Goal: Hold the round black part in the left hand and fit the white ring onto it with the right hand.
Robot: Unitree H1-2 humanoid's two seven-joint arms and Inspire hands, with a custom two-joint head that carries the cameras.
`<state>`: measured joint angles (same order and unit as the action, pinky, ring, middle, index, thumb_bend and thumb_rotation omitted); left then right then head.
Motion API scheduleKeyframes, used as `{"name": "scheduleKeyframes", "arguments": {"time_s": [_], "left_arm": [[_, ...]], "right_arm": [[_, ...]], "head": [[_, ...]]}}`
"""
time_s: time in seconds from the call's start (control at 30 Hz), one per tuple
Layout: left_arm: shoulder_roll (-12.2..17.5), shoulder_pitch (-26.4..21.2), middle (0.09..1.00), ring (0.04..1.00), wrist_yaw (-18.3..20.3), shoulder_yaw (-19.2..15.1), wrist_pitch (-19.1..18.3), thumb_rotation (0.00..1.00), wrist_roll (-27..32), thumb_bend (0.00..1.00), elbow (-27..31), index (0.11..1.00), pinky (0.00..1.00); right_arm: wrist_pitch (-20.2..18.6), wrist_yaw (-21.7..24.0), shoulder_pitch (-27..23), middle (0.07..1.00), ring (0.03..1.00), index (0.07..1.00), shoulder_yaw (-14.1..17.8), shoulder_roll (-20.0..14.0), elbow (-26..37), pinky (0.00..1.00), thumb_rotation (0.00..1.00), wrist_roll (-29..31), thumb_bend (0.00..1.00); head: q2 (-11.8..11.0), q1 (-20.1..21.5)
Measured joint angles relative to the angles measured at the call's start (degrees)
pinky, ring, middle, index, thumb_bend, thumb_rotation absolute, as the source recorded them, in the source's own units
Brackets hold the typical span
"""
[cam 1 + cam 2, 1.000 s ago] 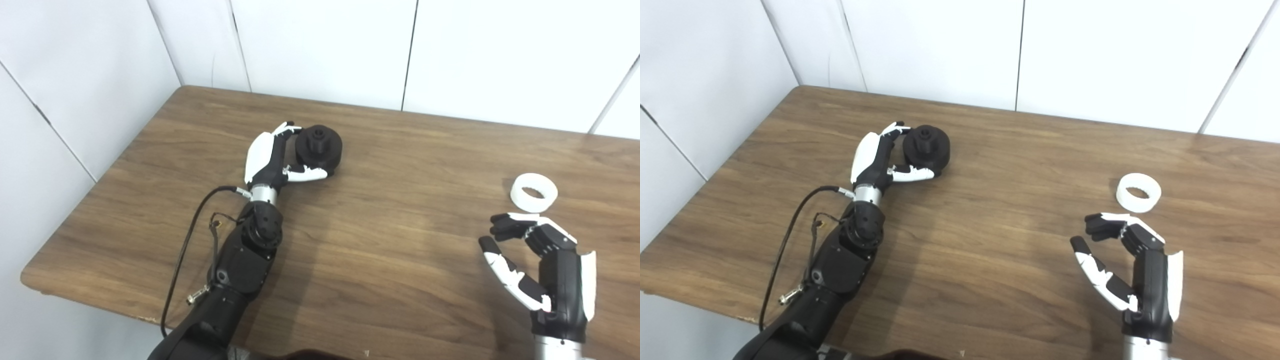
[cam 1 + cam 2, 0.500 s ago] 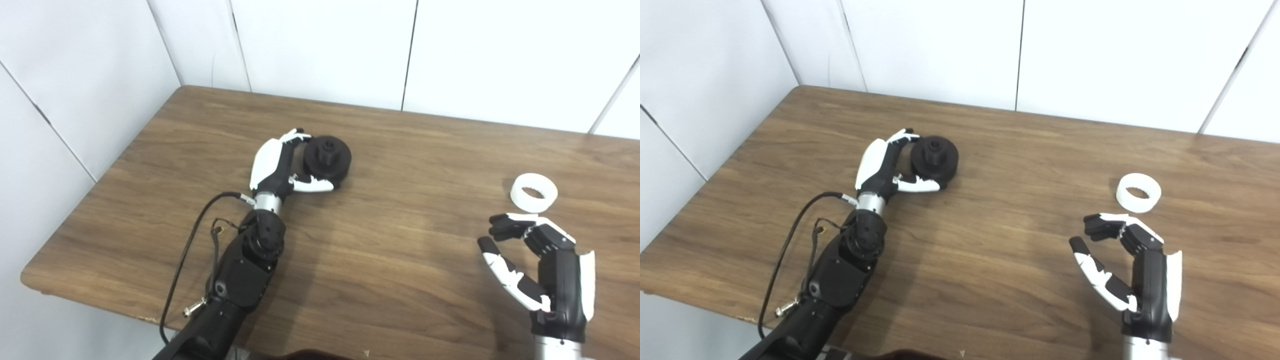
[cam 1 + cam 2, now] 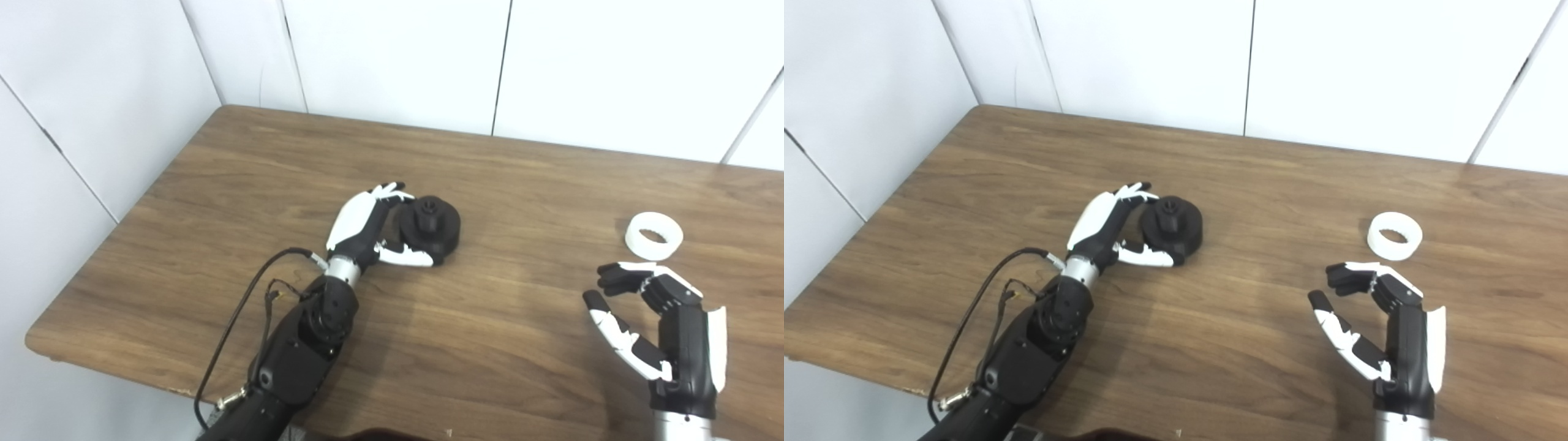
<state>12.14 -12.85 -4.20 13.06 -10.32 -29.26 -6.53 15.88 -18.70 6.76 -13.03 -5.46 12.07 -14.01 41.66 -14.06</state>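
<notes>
You have bright, even overhead light with no hard glare. The surface [image 3: 502, 343] shows only a soft sheen at centre right. Shadows are faint and diffuse, falling right of the left arm. Focus is slightly soft throughout; the far wall panels look washed out.

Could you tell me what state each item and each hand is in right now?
round black part: gripped by the left hand, hub up
left hand: shut on the part
white ring: flat on the table, untouched
right hand: open, empty, short of the ring
</notes>
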Motion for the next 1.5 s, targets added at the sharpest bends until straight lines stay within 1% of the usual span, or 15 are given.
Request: {"name": "scheduleKeyframes", "arguments": {"time_s": [0.2, 0.27, 0.53, 0.6, 0.73, 0.83, 1.1, 1.17, 1.2, 1.27, 1.37, 1.4, 1.43, 1.47, 1.5], "left_arm": [[0.9, 3.2, 0.948, 1.000, 2.8, 2.0, -0.1, 0.28, -0.3, 0.89, 5.5, 0.614, 1.00], [1.2, 4.0, 0.955, 1.000, 3.4, 2.7, -0.2, 0.28, -0.9, 0.89, 7.0, 0.619, 1.00], [2.4, 8.4, 0.970, 1.000, 8.8, 5.2, -0.7, 0.30, -2.4, 0.87, 15.6, 0.635, 1.00], [2.8, 9.5, 0.968, 1.000, 10.4, 5.8, -0.7, 0.28, -2.6, 0.88, 17.7, 0.632, 1.00], [2.8, 11.4, 0.957, 0.999, 11.5, 6.5, -0.1, 0.29, -2.7, 0.91, 19.7, 0.620, 1.00], [2.7, 12.3, 0.963, 1.000, 11.9, 7.1, 0.2, 0.30, -3.5, 0.90, 20.9, 0.622, 1.00], [2.8, 13.4, 0.950, 1.000, 15.2, 10.0, 1.2, 0.26, -5.9, 0.92, 24.0, 0.614, 1.00], [2.8, 13.9, 0.952, 1.000, 15.5, 10.3, 1.8, 0.26, -6.3, 0.91, 24.5, 0.614, 1.00], [2.8, 14.0, 0.953, 1.000, 15.7, 10.4, 2.0, 0.26, -6.5, 0.91, 24.7, 0.614, 1.00], [2.8, 14.2, 0.954, 1.000, 15.8, 10.3, 2.3, 0.26, -6.8, 0.91, 24.8, 0.612, 1.00], [2.8, 14.3, 0.950, 1.000, 15.9, 10.1, 2.4, 0.26, -7.0, 0.91, 24.9, 0.611, 1.00], [2.8, 14.5, 0.948, 1.000, 15.9, 10.0, 2.6, 0.26, -7.0, 0.91, 24.9, 0.611, 1.00], [2.8, 14.6, 0.948, 1.000, 15.9, 9.9, 2.7, 0.25, -7.0, 0.90, 24.9, 0.614, 1.00], [2.8, 14.8, 0.949, 1.000, 15.8, 9.7, 3.0, 0.24, -6.9, 0.90, 24.9, 0.617, 1.00], [2.8, 15.2, 0.948, 1.000, 15.7, 9.5, 3.5, 0.23, -6.8, 0.90, 24.9, 0.616, 1.00]], "right_arm": [[-1.3, 0.0, 0.0, 0.562, 0.519, 0.493, -0.3, 0.0, 0.1, 0.45, 0.16, -1.0, 0.49], [-1.4, -0.1, 0.0, 0.562, 0.522, 0.493, -0.4, 0.1, 0.1, 0.46, 0.16, -1.5, 0.49], [-1.7, -1.0, -0.1, 0.559, 0.524, 0.492, -1.4, 0.2, 0.2, 0.46, 0.16, -3.4, 0.49], [-2.1, -1.3, -0.2, 0.559, 0.526, 0.492, -1.8, 0.3, 0.2, 0.46, 0.16, -3.4, 0.49], [-3.3, -2.1, -0.3, 0.554, 0.519, 0.491, -2.6, 0.4, 0.2, 0.44, 0.16, -3.4, 0.49], [-3.8, -2.8, -0.4, 0.552, 0.516, 0.491, -3.2, 0.4, 0.2, 0.44, 0.16, -4.0, 0.49], [-4.7, -4.4, -0.5, 0.553, 0.515, 0.491, -4.3, 0.5, 0.6, 0.44, 0.16, -5.1, 0.49], [-4.7, -4.8, -0.5, 0.551, 0.510, 0.491, -4.4, 0.5, 0.6, 0.43, 0.16, -5.1, 0.49], [-4.7, -4.9, -0.5, 0.549, 0.508, 0.491, -4.4, 0.6, 0.6, 0.43, 0.16, -5.1, 0.49], [-4.7, -5.4, -0.6, 0.549, 0.508, 0.491, -4.4, 0.6, 0.6, 0.43, 0.16, -5.2, 0.49], [-4.6, -6.6, -0.6, 0.561, 0.507, 0.491, -3.8, 0.6, 0.5, 0.43, 0.16, -5.9, 0.49], [-4.7, -7.1, -0.6, 0.566, 0.506, 0.491, -2.6, 0.5, 0.5, 0.43, 0.16, -6.2, 0.49], [-4.7, -7.2, -0.6, 0.570, 0.503, 0.491, -2.1, 0.4, 0.5, 0.42, 0.16, -6.3, 0.49], [-5.0, -7.2, -0.6, 0.577, 0.501, 0.492, -1.1, 0.2, 0.6, 0.42, 0.16, -6.4, 0.49], [-6.3, -7.2, -0.8, 0.586, 0.504, 0.493, 0.4, 0.0, 0.7, 0.42, 0.16, -6.5, 0.49]], "head": [[0.4, 1.9], [0.7, 3.4], [1.8, 8.5], [2.0, 9.7], [2.3, 11.1], [2.7, 12.5], [2.8, 14.3], [2.6, 16.7], [2.5, 17.0], [0.7, 20.4], [-0.7, 23.2], [-1.8, 25.7], [-2.5, 27.1], [-2.6, 27.5], [-2.6, 27.5]]}}
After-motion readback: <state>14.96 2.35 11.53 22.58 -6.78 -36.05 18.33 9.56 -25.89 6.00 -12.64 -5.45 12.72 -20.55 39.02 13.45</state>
